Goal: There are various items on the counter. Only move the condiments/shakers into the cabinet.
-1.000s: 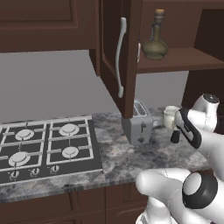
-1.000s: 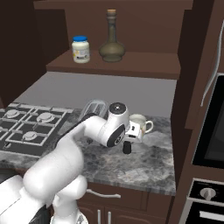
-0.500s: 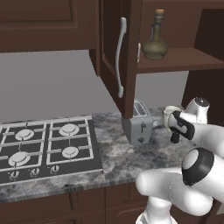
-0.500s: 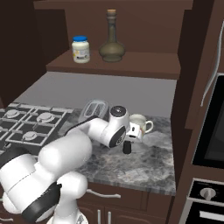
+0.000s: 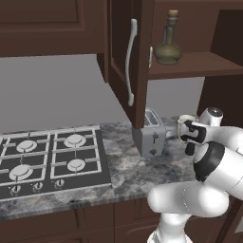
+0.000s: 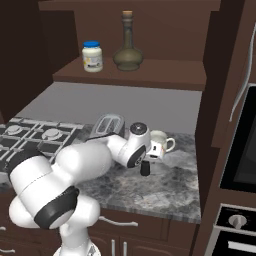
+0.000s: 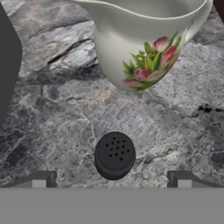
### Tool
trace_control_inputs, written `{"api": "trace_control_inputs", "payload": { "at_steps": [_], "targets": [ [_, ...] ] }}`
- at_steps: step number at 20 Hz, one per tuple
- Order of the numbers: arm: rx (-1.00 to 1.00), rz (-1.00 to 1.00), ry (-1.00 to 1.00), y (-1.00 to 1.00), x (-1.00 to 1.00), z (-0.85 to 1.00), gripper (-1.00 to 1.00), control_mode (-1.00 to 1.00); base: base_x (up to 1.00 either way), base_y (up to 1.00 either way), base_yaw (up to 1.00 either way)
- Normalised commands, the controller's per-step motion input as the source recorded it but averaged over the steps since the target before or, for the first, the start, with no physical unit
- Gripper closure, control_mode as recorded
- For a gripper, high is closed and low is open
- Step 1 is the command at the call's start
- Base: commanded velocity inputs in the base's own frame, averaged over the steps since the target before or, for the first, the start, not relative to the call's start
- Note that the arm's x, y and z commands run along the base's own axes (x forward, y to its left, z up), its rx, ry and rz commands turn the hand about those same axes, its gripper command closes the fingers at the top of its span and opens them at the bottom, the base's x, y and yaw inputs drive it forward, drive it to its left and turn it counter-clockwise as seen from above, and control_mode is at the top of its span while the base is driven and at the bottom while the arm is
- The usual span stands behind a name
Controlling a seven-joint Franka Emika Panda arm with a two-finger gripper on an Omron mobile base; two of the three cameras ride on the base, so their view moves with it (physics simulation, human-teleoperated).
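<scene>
The black shaker (image 7: 114, 155) stands upright on the table (image 7: 57, 118), straight below the pincer (image 7: 111, 178), centred between its wide-open, empty jaws, just beside the mug (image 7: 144, 39).

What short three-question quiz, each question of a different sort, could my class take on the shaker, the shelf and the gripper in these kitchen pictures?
1. True or false: the bottle and the jar stand on the cabinet shelf.
2. Which thing stands on the counter nearest the black shaker? A) the mug B) the toaster C) the hob
3. Fill in: in the hand view, the gripper is ____, with one fingertip on each side of the shaker.

Key: 1 true; 2 A; 3 open
</scene>
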Motion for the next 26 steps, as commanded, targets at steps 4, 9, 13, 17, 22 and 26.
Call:
{"api": "trace_control_inputs", "payload": {
  "at_steps": [4,9,13,17,22,26],
  "targets": [
    [0.00,0.00,0.00,-0.03,0.03,-0.21,-1.00,-1.00,0.00,0.00,0.00],
    [0.00,0.00,0.00,-0.01,0.03,-0.17,-1.00,-1.00,0.00,0.00,0.00],
    [0.00,0.00,0.00,0.00,0.08,-0.15,-1.00,-1.00,0.00,0.00,0.00],
    [0.00,0.00,0.00,0.00,0.08,-0.10,-1.00,-1.00,0.00,0.00,0.00],
    [0.00,0.00,0.00,0.00,0.06,-0.07,-1.00,-1.00,0.00,0.00,0.00],
    [0.00,0.00,-0.01,0.00,0.08,-0.08,-1.00,-1.00,0.00,0.00,0.00]
  ]
}}
